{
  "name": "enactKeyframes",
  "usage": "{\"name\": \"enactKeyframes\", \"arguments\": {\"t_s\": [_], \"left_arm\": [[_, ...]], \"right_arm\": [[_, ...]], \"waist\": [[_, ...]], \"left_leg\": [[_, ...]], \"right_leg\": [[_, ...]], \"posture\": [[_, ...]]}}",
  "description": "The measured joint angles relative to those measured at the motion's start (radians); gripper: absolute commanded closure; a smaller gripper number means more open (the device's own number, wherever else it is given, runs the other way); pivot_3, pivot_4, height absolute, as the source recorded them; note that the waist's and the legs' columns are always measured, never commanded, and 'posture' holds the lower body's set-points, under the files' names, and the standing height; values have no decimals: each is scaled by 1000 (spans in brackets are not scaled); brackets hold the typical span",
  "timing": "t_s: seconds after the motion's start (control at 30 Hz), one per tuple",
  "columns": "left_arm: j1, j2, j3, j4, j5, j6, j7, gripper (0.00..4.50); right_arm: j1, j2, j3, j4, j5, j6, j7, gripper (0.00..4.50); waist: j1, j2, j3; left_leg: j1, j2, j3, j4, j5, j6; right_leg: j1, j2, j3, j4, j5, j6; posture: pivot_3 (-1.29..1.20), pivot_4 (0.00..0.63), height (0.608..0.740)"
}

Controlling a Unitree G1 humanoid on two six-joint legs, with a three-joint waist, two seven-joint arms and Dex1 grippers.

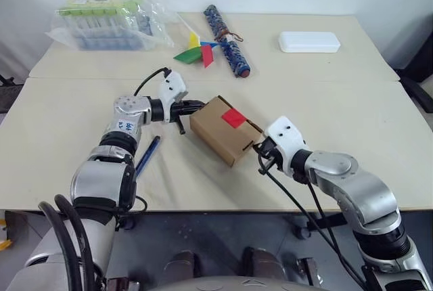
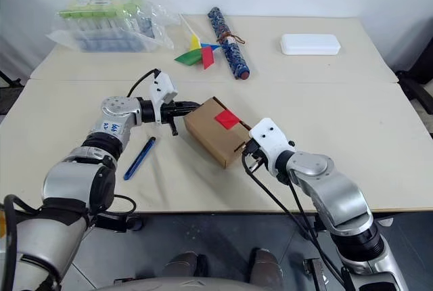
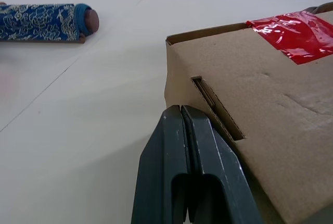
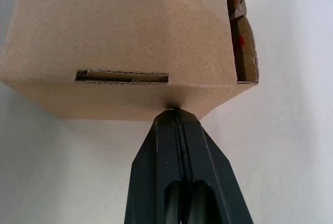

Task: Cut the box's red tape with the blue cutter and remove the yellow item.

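1. We take the box as our landmark. It sits on the surface, turned diagonally, its long axis running from near our left arm toward our right.
2. The tape is a red square on the box's top face, near the long edge away from us, and looks uncut.
3. Our left gripper has its fingers pressed together with nothing between them; the tips sit against the box's left end, just beside a slot there.
4. Our right gripper also has its fingers fully together and empty, with the tips touching the box's lower edge at the opposite end.
5. So the 2 grippers bracket the box end to end, as if squaring or steadying it.
6. The cutter lies flat on the surface, left of the box and nearer us, just beside our left forearm, pointing roughly toward the box.
7. The left arm is the closer one to the cutter; we judge it must back off the box and reach down for it.
8. We cannot see the yellow item, presumably in the box.
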Motion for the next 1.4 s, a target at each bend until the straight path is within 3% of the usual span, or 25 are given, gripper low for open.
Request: {"name": "enactKeyframes", "arguments": {"t_s": [0.57,1.4], "left_arm": [[55,-39,-17,-45,1,11,-88,4464],[57,-96,-15,-48,2,9,-54,4464]], "right_arm": [[-56,-158,-20,24,22,87,90,4500],[2,-212,-20,-51,48,133,114,4500]], "waist": [[3,0,0],[6,-1,-1]], "left_leg": [[0,-1,0,1,0,1],[0,-1,-1,1,-1,1]], "right_leg": [[0,-1,0,0,0,0],[1,-1,0,0,0,1]], "posture": [[0,150,740],[0,150,740]]}}
